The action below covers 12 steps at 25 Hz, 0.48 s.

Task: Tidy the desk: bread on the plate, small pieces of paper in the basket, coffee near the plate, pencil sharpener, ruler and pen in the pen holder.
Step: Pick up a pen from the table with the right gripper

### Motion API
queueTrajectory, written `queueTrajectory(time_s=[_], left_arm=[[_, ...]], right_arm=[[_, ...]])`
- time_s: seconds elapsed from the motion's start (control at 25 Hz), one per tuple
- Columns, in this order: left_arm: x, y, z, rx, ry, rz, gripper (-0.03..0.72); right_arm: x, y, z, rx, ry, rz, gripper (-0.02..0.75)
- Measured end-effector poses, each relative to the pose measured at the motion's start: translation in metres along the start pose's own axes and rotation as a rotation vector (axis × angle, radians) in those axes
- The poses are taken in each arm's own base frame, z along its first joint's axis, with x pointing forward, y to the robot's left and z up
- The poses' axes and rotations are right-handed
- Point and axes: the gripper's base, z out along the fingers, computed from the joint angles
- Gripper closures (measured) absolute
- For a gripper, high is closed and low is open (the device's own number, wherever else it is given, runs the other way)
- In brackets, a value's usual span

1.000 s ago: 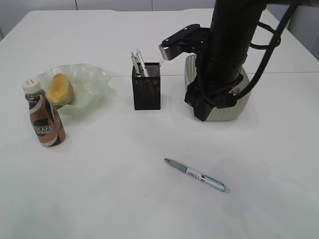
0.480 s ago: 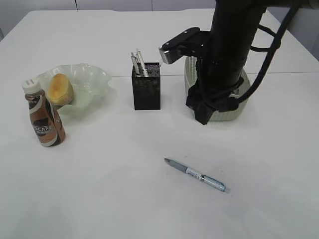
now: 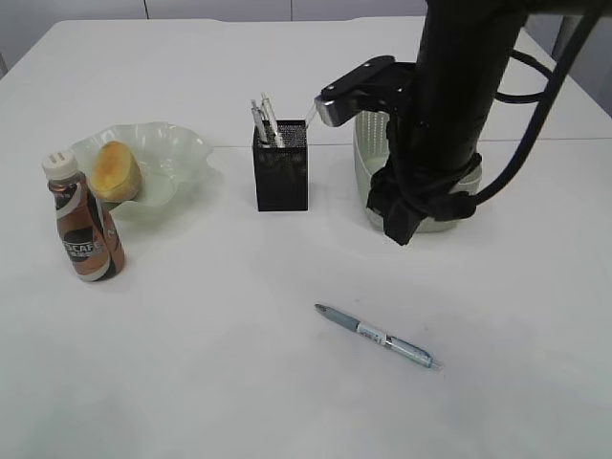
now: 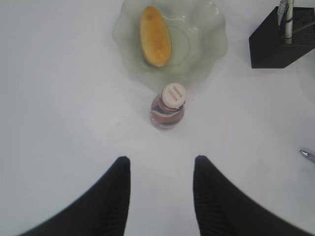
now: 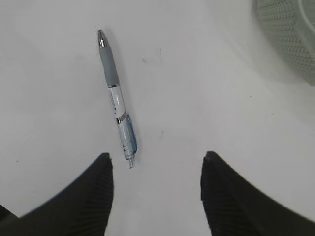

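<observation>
The bread [image 3: 115,170] lies on the plate [image 3: 177,153], and the coffee [image 3: 86,225] stands upright just in front of it. A pen [image 3: 378,337] lies on the desk [image 3: 220,363], in front of the pen holder [image 3: 282,167], from which pens stick up. My right gripper [image 5: 156,157] hangs open and empty above the desk, the pen [image 5: 116,98] just ahead of its left fingertip. Back from the coffee [image 4: 168,105] and bread [image 4: 154,35], my left gripper [image 4: 160,160] is open and empty. Ruler, pencil sharpener and paper are out of view.
The right arm [image 3: 445,115] stands in front of the basket [image 3: 368,163] and hides most of it. The basket's rim [image 5: 290,29] shows at the top right of the right wrist view. The left arm does not show in the exterior view.
The right arm has shifted a little to the right, away from the pen holder. Nothing on the desk has moved.
</observation>
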Motion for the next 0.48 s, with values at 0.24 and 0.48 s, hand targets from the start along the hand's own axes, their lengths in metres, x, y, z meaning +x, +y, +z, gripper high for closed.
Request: queueTrajectory(time_s=[0.24, 0.48], left_arm=[[0.0, 0.0, 0.0, 0.0, 0.0, 0.0, 0.372], [0.0, 0.0, 0.0, 0.0, 0.0, 0.0, 0.37]], right_arm=[[0.0006, 0.0001, -0.0027, 0.002, -0.006, 0.085, 0.319], [0.0006, 0.0001, -0.0027, 0.002, -0.006, 0.133, 0.319]])
